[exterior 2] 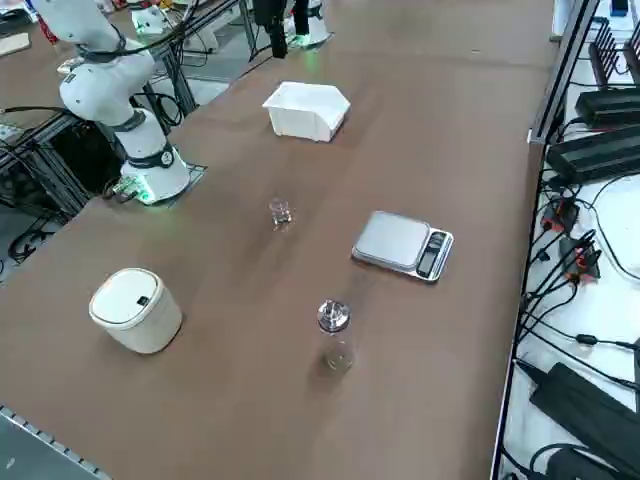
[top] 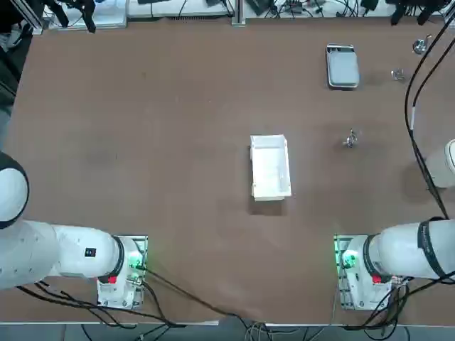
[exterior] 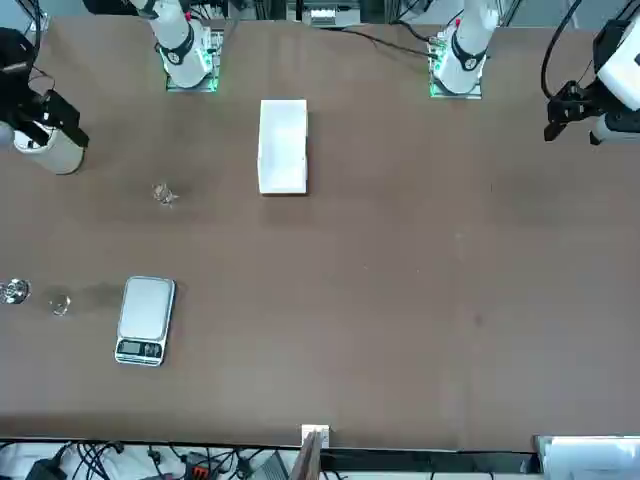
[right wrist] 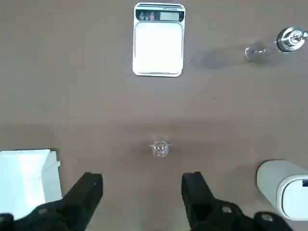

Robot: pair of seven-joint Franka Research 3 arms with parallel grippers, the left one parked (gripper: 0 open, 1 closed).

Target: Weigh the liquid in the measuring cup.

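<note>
Your right pincer, wide open, holds nothing; approach stage: lower it around the measuring cup.

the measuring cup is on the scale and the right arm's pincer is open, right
The measuring cup isn't on the scale: the right wrist view shows it standing apart, on the bare tabletop. The right arm's pincer is indeed open.

I see the measuring cup, small, clear and glinting, with a thin upright part, resting on the brown table between the grey scale and the white lidded bin.
</note>
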